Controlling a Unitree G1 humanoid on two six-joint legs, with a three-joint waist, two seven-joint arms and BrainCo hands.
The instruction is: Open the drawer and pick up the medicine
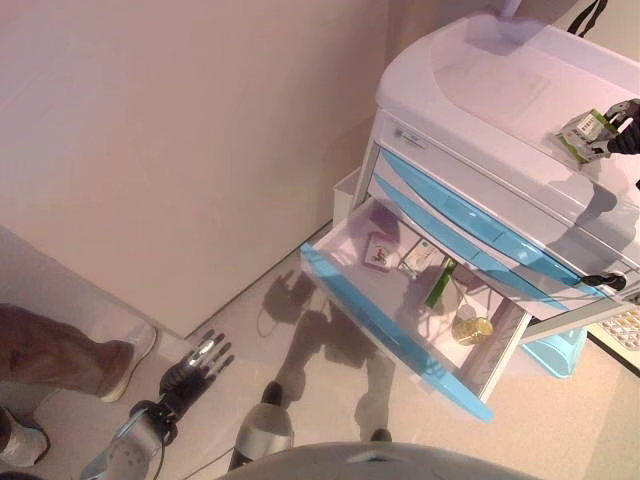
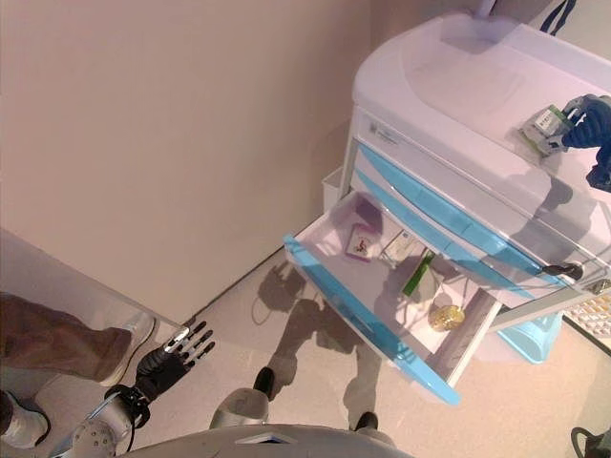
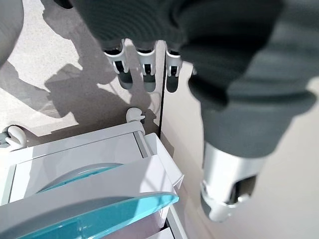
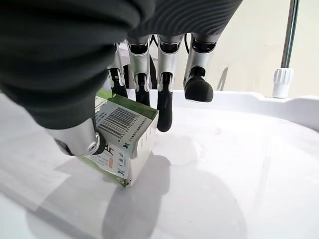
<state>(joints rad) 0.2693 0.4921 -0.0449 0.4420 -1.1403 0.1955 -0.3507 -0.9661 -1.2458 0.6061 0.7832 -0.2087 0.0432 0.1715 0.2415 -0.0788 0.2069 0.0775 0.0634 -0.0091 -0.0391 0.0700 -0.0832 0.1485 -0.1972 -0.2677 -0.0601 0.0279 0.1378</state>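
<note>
Right hand (image 4: 124, 94) pinches a small green-and-white cardboard medicine box (image 4: 122, 144) between thumb and curled fingers, one lower corner of the box touching the smooth white plastic top of the cart (image 1: 500, 80). That top is a shallow tray with a raised rounded rim, and the box sits near its front edge, with bare glossy surface spreading toward the back and left of the cart. A thin metal pole (image 4: 288, 40) rises from a white socket at the rim behind the hand.

Below the top, the cart front carries curved light-blue drawer fronts. One long white drawer with a light-blue front lip (image 1: 400, 335) is pulled fully out from the cart over the speckled pale floor, its rim clear on both long sides. Inside it lie a small pinkish flat packet (image 1: 380, 250), a pale carton (image 1: 422, 257), a slim dark-green box (image 1: 440, 283) and a round yellowish jar (image 1: 472, 329), each apart from the others.

Left hand (image 1: 195, 365) hangs low, well away from the cart to its left, fingers relaxed and nearly straight, holding nothing. A person's brown trouser leg and light shoe (image 1: 125, 360) stand just beside that hand by the plain beige wall
</note>
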